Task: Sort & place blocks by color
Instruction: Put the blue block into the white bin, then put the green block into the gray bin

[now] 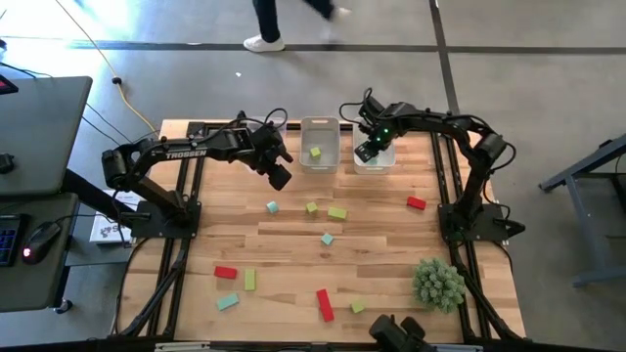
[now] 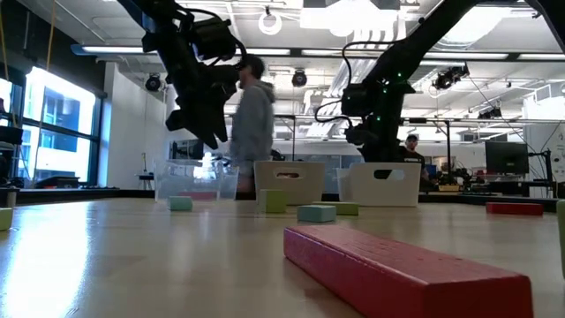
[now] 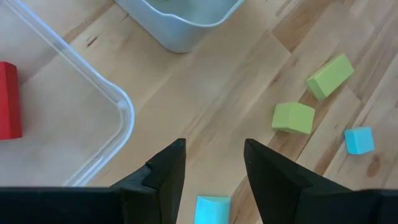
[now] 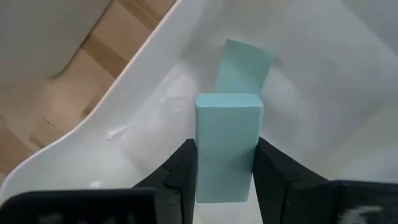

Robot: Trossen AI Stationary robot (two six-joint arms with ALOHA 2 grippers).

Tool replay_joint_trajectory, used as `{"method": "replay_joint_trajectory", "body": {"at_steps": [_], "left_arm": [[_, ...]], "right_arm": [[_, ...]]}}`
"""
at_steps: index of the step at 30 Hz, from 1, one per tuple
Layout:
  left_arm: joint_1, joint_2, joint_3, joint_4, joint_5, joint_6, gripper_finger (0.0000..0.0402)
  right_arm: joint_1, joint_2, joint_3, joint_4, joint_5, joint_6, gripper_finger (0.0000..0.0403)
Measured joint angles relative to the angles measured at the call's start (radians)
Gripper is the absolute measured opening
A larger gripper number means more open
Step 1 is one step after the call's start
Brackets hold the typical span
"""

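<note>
My right gripper [image 4: 225,180] is shut on a teal bar [image 4: 227,143] over the right white bin [image 1: 377,159], where another teal block [image 4: 244,65] lies on the floor. My left gripper [image 3: 214,168] is open above the table beside the clear left bin [image 3: 118,102], which holds a red block [image 3: 9,99]. A teal block [image 3: 212,208] lies on the wood below its fingers, untouched. The middle bin [image 1: 320,145] holds a yellow-green block [image 1: 315,153]. Other red, teal and yellow-green blocks lie scattered on the table. My right gripper pinches the teal bar between its two fingers, on the two long side faces. The fingers point down across the bar's length, coming from above into the bin. The bar is lifted clear, held roughly level above the bin floor.
Loose blocks: teal [image 1: 272,206] [image 1: 327,239] [image 1: 228,302], yellow-green [image 1: 311,207] [image 1: 336,212] [image 1: 250,281] [image 1: 358,306], red [image 1: 417,203] [image 1: 226,273] [image 1: 324,304]. A spiky green plant [image 1: 437,284] stands near the right near corner. A person [image 2: 252,115] walks beyond the far edge.
</note>
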State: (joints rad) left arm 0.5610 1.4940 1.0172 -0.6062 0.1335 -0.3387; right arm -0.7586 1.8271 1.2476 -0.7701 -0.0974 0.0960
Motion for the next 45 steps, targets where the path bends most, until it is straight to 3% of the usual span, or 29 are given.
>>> {"method": "replay_joint_trajectory", "body": {"at_steps": [6,10,25,32,45], "left_arm": [[-0.008,0.0,0.0,-0.014,0.011,-0.003,0.0154],[-0.029,-0.004,0.0,-0.059,0.012,-0.002,0.0154],[-0.182,-0.088,0.0,-0.264,-0.01,-0.085,0.0154],[-0.27,-0.144,0.0,-0.358,-0.062,-0.222,0.0154],[-0.468,-0.164,0.0,-0.441,-0.067,-0.598,0.0154]], "right_arm": [[0.0,0.0,0.0,-0.001,0.038,-0.002,0.0195],[0.0,0.0,0.0,0.0,0.037,0.0,0.0225],[0.0,-0.006,0.002,-0.012,-0.036,0.02,0.0204],[0.002,-0.079,0.002,-0.017,-0.034,0.039,0.0204],[0.069,-0.268,0.002,-0.036,-0.026,0.144,0.0204]]}}
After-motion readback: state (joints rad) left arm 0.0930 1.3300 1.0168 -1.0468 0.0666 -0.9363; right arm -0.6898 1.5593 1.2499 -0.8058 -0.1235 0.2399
